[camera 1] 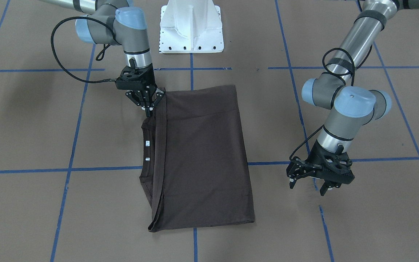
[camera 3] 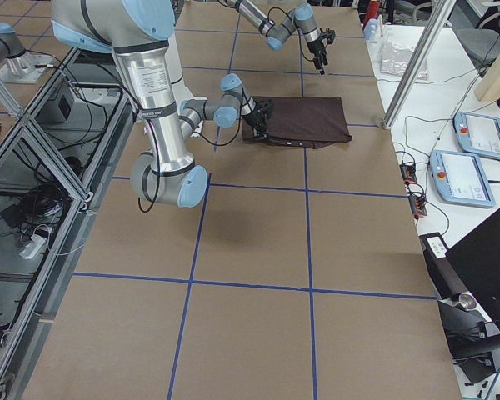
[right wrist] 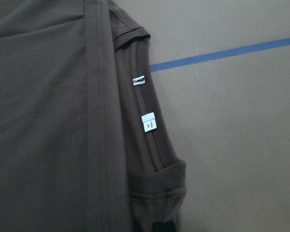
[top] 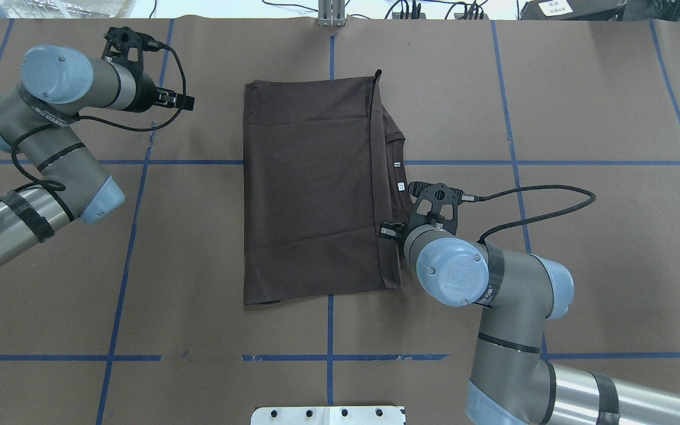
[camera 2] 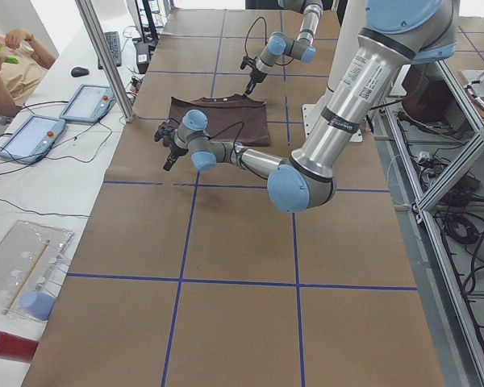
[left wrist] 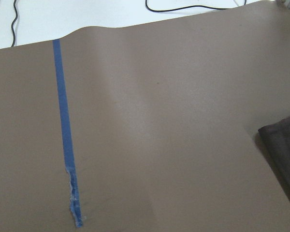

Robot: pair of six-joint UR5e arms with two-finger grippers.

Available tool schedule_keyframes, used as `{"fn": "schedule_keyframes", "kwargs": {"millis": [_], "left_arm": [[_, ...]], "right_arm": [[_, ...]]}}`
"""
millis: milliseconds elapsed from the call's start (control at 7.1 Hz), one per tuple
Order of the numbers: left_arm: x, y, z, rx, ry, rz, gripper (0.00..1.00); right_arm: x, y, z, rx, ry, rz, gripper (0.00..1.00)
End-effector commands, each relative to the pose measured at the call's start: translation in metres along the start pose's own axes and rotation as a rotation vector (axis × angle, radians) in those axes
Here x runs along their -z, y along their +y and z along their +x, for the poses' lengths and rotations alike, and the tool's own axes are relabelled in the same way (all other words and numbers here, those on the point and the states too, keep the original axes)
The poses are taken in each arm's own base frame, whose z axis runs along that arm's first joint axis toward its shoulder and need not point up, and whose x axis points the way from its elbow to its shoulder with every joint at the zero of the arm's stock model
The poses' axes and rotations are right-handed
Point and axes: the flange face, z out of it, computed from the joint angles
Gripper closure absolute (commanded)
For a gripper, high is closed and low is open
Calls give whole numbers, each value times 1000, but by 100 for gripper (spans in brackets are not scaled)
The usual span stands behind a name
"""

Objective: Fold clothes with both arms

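The dark brown T-shirt (camera 1: 202,153) lies flat on the paper-covered table (camera 1: 31,127), folded to a rectangle. Its long axis runs from the robot's side outward. Its collar (camera 1: 147,171) and white neck tags (right wrist: 148,121) peek from under the top layer, so the neck points toward the robot's right.

The right gripper (camera 1: 147,107) is right at that collar edge, at its robot-side end. From there the collar stretches straight away and the body of the shirt spreads off toward the other arm. Its fingers are drawn together to a point against the fabric, though I can't tell whether cloth is pinched between them.

The left gripper (camera 1: 307,186) hangs with its fingers apart over bare table, well clear. For it, the shirt lies across toward the right arm. The right hand is plainly nearer, and I'd judge the left must close that gap before any two-handed fold.
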Motion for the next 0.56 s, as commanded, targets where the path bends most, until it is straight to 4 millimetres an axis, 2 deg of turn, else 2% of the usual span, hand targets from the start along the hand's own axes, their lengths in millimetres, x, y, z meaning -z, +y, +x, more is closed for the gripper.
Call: {"fn": "schedule_keyframes", "kwargs": {"millis": [0,141,282,423], "left_arm": [[1,0,2,-2,3,1,0],[3,-1,4,-3,8,3,0],[3,0,8,-5,13,3,0],[2,1,9,-7,13,1,0]], "right_arm": [[9,8,10,10,-5,-5,38],[17,6,12,21,-16,-6,0],[39,3,3,78,-19,-16,0],[61,16,-4,153,3,-39,0]]}}
